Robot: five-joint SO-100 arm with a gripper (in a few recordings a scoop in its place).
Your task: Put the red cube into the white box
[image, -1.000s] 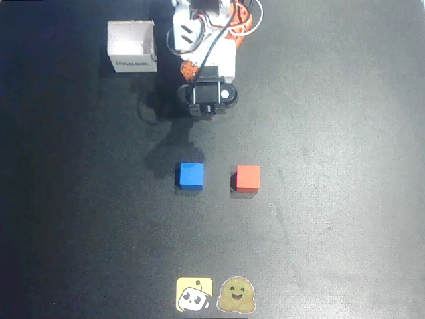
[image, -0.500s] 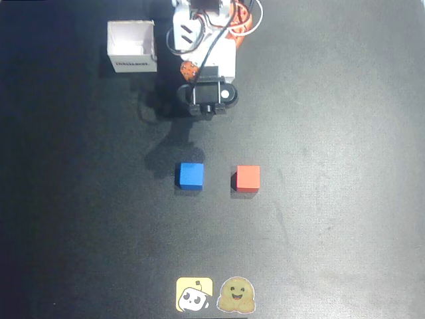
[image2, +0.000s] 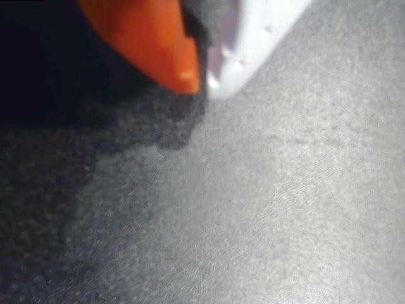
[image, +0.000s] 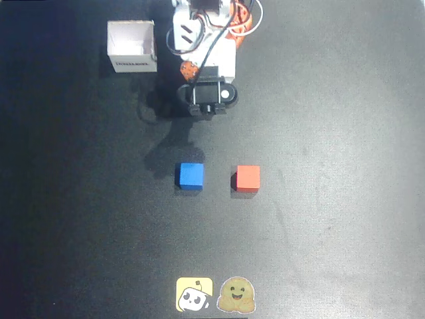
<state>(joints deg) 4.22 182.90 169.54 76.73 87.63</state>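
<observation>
at twelve o'clock overhead, staying parked: gripper [image2: 202,79] pinched narrow, empty, nothing shifting; red cube [image: 248,178] untouched, white box [image: 132,46] waiting.

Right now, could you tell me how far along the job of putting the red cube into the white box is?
Nothing looks done yet. The red cube sits on the dark table beside the blue cube, untouched. The white box stands empty at the upper left in the overhead view. The gripper is shut on nothing near the robot base, fingertips together. Reaching, grasping, carrying and dropping all remain.
</observation>
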